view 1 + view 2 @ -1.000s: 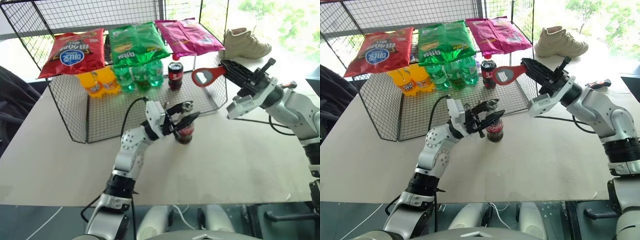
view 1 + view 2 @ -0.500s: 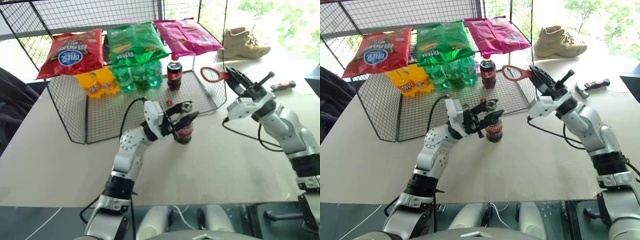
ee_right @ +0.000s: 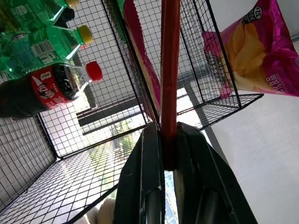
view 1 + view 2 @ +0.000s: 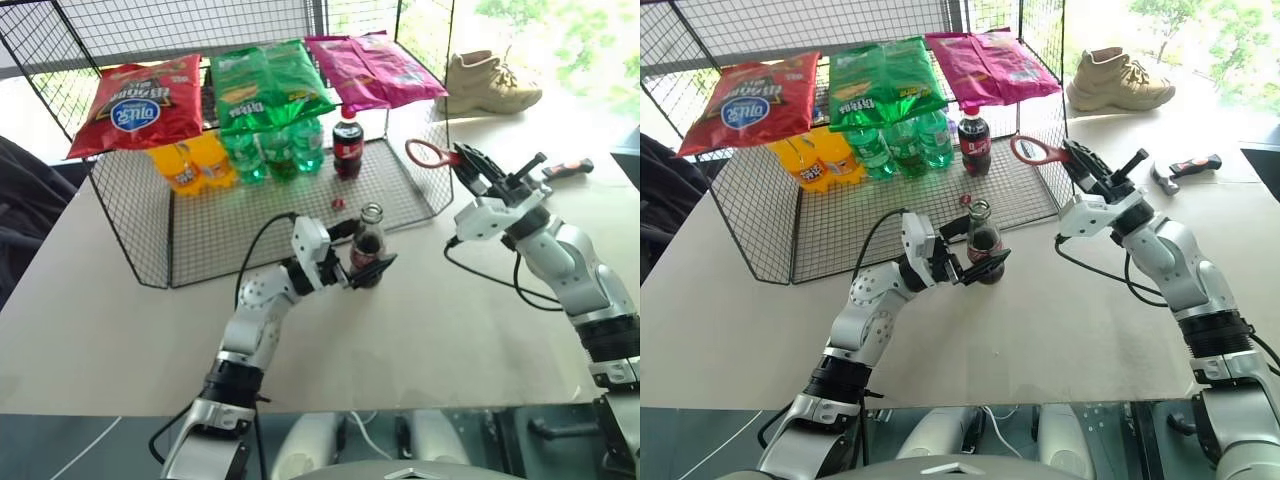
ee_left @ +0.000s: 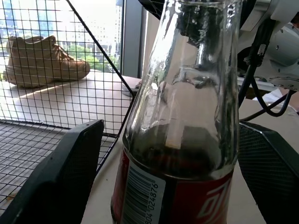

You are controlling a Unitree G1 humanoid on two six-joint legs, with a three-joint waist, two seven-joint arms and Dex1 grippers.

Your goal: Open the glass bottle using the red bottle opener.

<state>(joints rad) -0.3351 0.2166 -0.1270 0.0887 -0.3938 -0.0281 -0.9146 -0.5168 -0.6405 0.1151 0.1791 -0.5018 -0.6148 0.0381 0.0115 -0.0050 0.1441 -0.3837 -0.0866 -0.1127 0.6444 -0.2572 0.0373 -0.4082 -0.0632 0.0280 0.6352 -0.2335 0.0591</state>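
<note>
The glass bottle (image 4: 367, 247) stands uncapped on the table (image 4: 470, 330) – barcode reading "804 024876" – between the left gripper's (image 4: 362, 262) wide-apart fingers. At two o'clock, the right gripper (image 4: 468, 167) clamps the red bottle opener (image 4: 428, 153).

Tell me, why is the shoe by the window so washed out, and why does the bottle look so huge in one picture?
In the left eye view, daylight from the window bleaches the shoe and the table around it. In the left wrist view the glass bottle stands right before the lens, between the open left gripper fingers, so it looms large.
</note>
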